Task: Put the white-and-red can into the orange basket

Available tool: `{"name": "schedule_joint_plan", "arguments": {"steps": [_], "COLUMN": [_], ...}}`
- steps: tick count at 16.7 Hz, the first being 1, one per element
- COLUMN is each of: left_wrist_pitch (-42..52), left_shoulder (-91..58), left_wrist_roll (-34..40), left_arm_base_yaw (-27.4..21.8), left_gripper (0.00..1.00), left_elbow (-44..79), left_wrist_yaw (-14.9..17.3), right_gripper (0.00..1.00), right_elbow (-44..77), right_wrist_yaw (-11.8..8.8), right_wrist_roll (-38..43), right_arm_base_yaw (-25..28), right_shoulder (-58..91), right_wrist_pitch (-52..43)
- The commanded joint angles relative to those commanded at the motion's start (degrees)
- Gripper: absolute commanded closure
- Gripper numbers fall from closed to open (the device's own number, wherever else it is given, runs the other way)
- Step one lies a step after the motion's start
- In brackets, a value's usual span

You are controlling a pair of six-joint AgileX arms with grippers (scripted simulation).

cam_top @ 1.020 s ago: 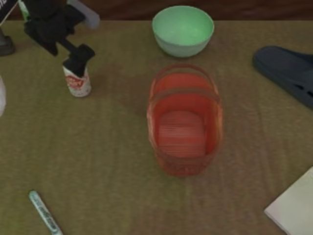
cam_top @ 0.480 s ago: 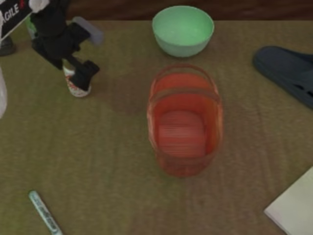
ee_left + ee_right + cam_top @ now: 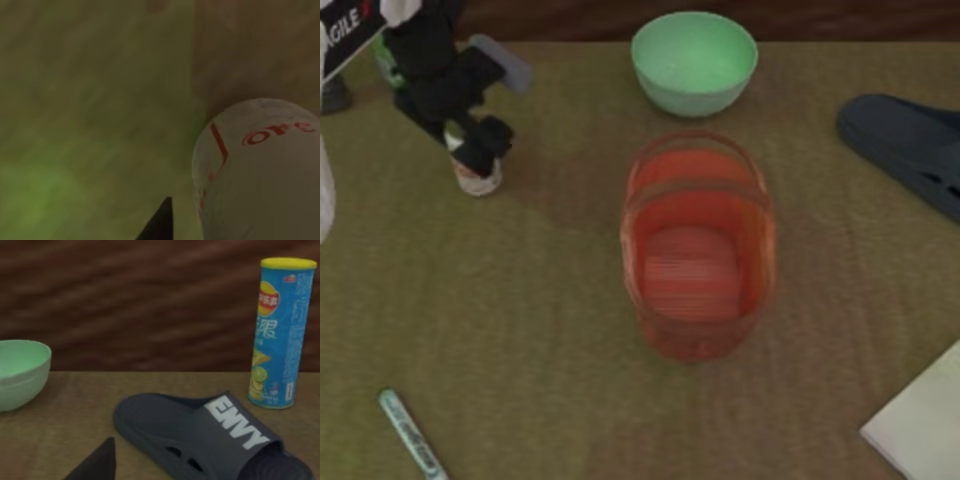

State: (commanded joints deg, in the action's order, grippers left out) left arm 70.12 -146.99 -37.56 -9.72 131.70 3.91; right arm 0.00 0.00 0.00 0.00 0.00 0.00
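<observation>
The white-and-red can [image 3: 478, 181] stands upright at the table's far left, mostly covered from above by my left gripper [image 3: 480, 147]. In the left wrist view the can [image 3: 260, 170] fills the near side, and one dark fingertip [image 3: 160, 222] stands beside it with a strip of cloth between them. The left gripper [image 3: 203, 222] is open around the can; its other finger is hidden. The orange basket [image 3: 697, 245] sits empty mid-table, to the can's right. My right gripper [image 3: 142, 465] is parked off the top view, open, one fingertip [image 3: 100, 465] showing.
A mint-green bowl [image 3: 693, 60] stands behind the basket. A dark slipper [image 3: 905, 145] lies at the right, with a blue chips tube [image 3: 282, 332] beyond it. A white flat object [image 3: 920, 420] is at the front right, a teal pen [image 3: 410, 435] at the front left.
My left gripper has dropped down over the can and now hides most of it. The can has shifted slightly to the left; the basket has not moved.
</observation>
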Motion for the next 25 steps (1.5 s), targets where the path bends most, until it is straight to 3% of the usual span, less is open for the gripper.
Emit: {"name": "schedule_joint_plan", "arguments": {"steps": [6,7,16,18,21,25], "left_wrist_pitch": [0.00,0.00,0.01,-1.67,-8.50,-24.53], "left_shoulder": [0.00,0.00,0.05,0.36,1.84,5.56], "left_wrist_roll": [0.00,0.00,-0.09,0.43,2.69,7.92], "left_arm_base_yaw": [0.00,0.00,0.20,-0.04,-0.73,-2.07], "left_gripper": [0.98,1.00,1.00,1.00,1.00,1.00], "left_elbow": [0.00,0.00,-0.01,-0.88,-4.35,-12.16], "left_wrist_yaw": [0.00,0.00,-0.02,1.22,5.97,16.47], "right_gripper": [0.00,0.00,0.00,0.00,0.00,0.00], "right_elbow": [0.00,0.00,0.00,0.00,0.00,0.00], "right_wrist_yaw": [0.00,0.00,0.00,0.00,0.00,0.00], "right_wrist_roll": [0.00,0.00,0.00,0.00,0.00,0.00], "right_arm_base_yaw": [0.00,0.00,0.00,0.00,0.00,0.00], "right_shoulder": [0.00,0.00,0.00,0.00,0.00,0.00], "right_wrist_pitch": [0.00,0.00,0.00,0.00,0.00,0.00]}}
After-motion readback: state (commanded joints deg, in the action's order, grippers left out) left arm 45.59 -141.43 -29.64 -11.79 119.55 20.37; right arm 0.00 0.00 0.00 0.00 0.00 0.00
